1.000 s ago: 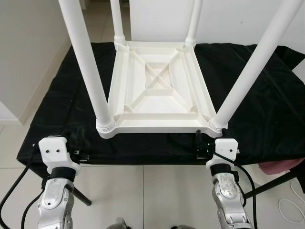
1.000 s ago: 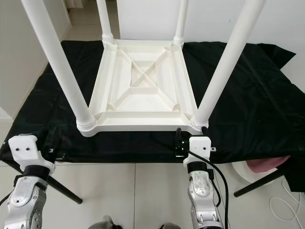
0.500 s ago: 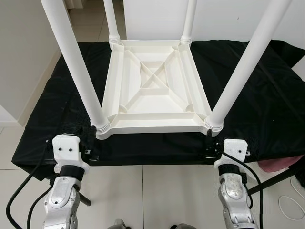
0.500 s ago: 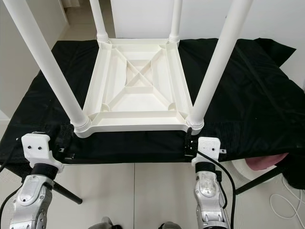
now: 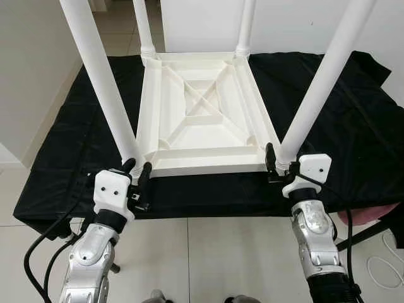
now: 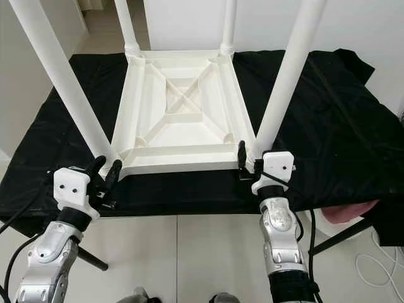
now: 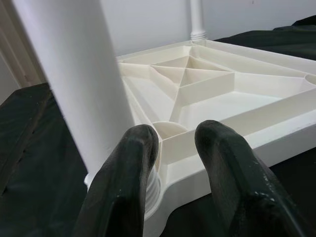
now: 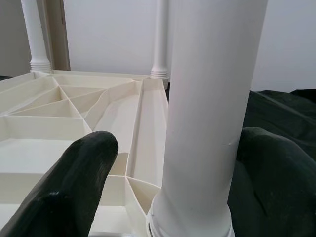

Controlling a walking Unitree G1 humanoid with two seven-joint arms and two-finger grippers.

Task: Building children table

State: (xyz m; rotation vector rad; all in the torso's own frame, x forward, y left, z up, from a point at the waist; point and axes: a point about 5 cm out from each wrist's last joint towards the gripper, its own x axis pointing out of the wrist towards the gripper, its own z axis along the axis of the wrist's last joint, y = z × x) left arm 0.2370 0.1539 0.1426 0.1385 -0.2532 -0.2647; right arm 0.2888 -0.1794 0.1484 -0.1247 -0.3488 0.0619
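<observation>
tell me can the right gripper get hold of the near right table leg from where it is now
Probably yes. The right gripper is open, with its fingers already either side of the near right leg low by the upturned table. The leg sits between them.

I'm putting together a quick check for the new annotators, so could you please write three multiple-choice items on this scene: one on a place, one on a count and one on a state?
1. Where is the right claw?
A. At the near right leg
B. On the floor
C. At a far leg

2. How many legs stand on the white table?
A. Two
B. Three
C. Four

3. How does the table lie on the black cloth?
A. On its side
B. Upside down
C. Upright

Key:
1 A, its fingers straddle that leg's base.
2 C, one leg rises from each corner.
3 B, the ribbed underside faces up, legs pointing up.
</observation>
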